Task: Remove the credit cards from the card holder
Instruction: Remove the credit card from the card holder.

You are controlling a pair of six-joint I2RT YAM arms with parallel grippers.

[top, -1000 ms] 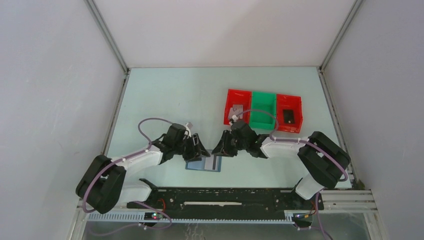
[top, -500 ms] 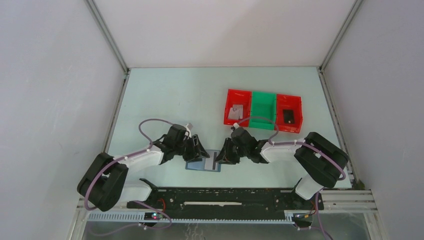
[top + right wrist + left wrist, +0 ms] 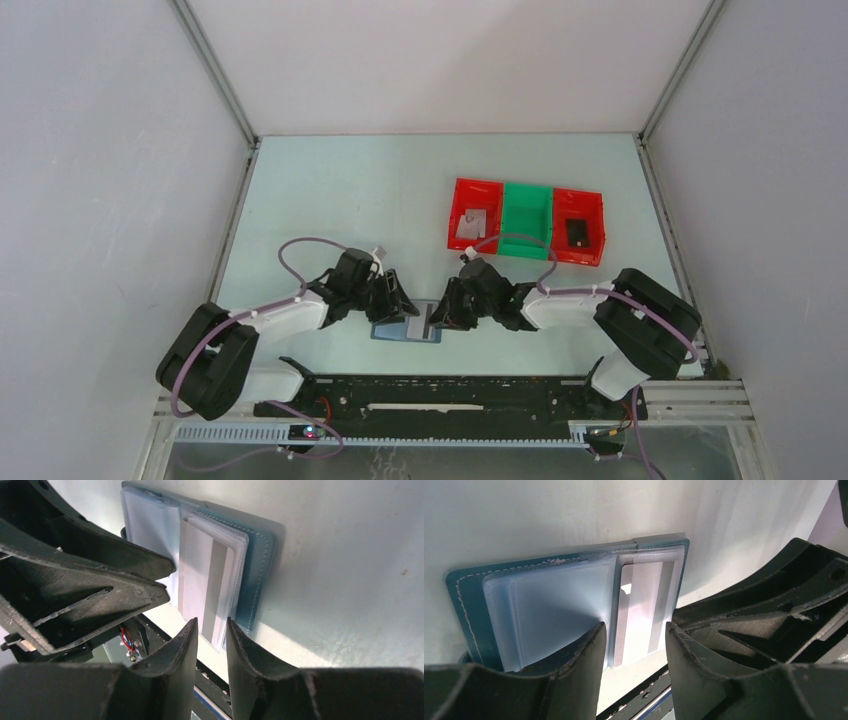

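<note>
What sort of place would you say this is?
Probably a robotics lab test cell: plain white walls box in a table, two robot arms are mounted at its near edge, and coloured bins sit on it.

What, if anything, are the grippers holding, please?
Nothing: the right gripper stands open at the edge of the striped card, the left gripper open over the card holder.

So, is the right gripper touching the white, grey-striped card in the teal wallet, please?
Cannot tell: the right wrist view shows the right gripper flanking the striped card, with contact unclear.
</note>
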